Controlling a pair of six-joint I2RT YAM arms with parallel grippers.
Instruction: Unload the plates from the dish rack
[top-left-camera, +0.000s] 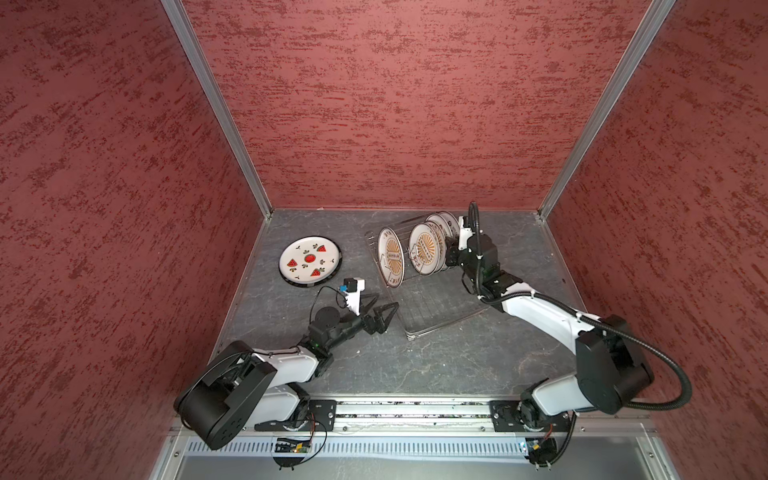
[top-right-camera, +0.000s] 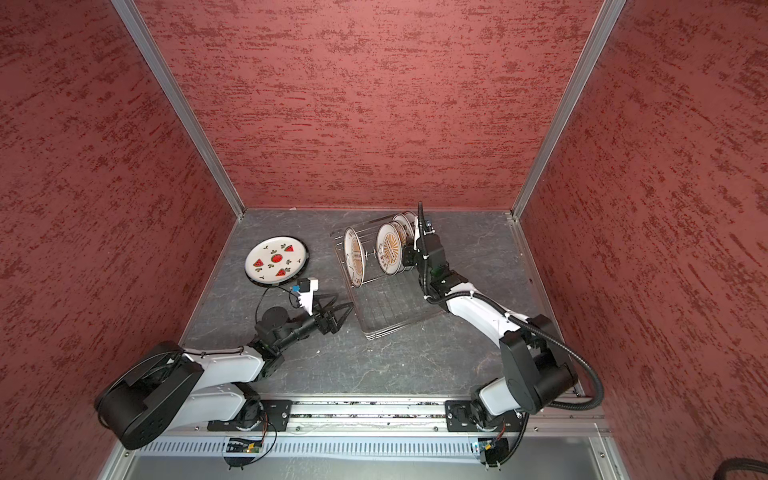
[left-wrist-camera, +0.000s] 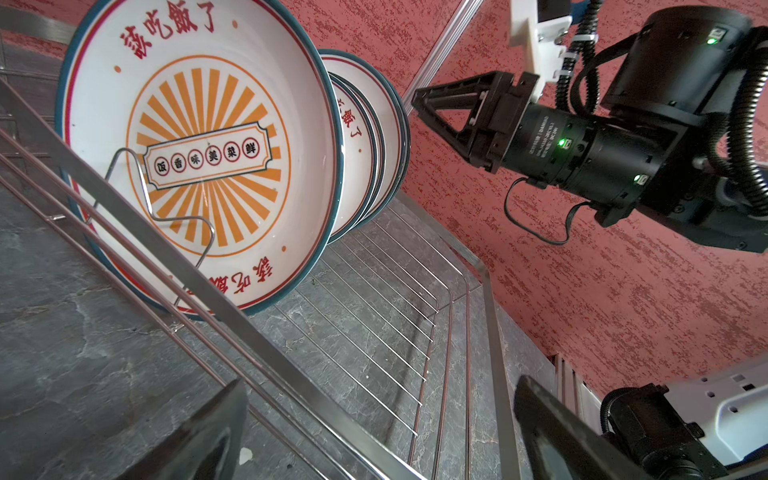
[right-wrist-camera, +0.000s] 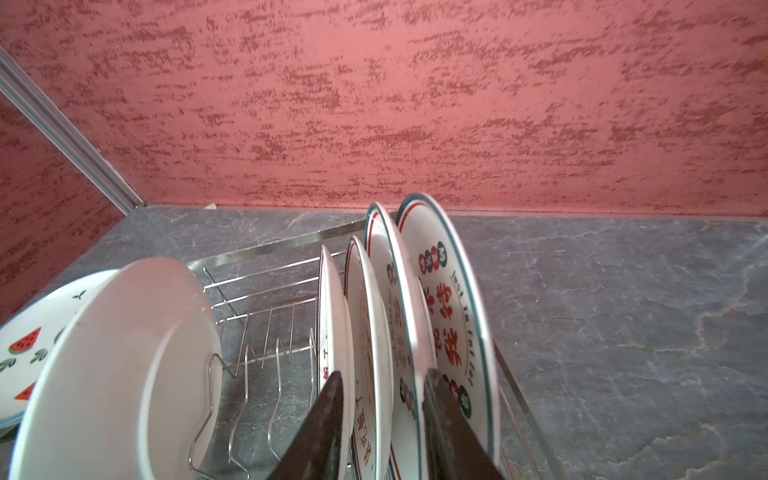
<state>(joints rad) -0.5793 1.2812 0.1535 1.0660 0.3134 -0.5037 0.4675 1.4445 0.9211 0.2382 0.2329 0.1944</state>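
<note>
The wire dish rack (top-left-camera: 436, 307) (top-right-camera: 390, 311) stands right of centre with several plates upright in it. A sunburst plate (top-left-camera: 391, 257) (left-wrist-camera: 208, 158) stands alone at the rack's left end, and the others (top-left-camera: 440, 232) crowd together behind it. My right gripper (top-left-camera: 451, 251) (right-wrist-camera: 384, 374) reaches into that group from the right. Its fingers (right-wrist-camera: 332, 415) are part open around the rims of two plates (right-wrist-camera: 374, 332). My left gripper (top-left-camera: 384, 305) (left-wrist-camera: 374, 436) hangs open at the rack's near left rim and holds nothing. A watermelon plate (top-left-camera: 309, 259) (top-right-camera: 276, 258) lies flat on the table to the left.
A dark rim (top-left-camera: 309, 284) shows under the watermelon plate. Red walls close in the grey table (top-left-camera: 374, 365) on three sides. The rack's near half holds only bare wire. Both arm bases sit on a rail (top-left-camera: 415, 411) along the front edge.
</note>
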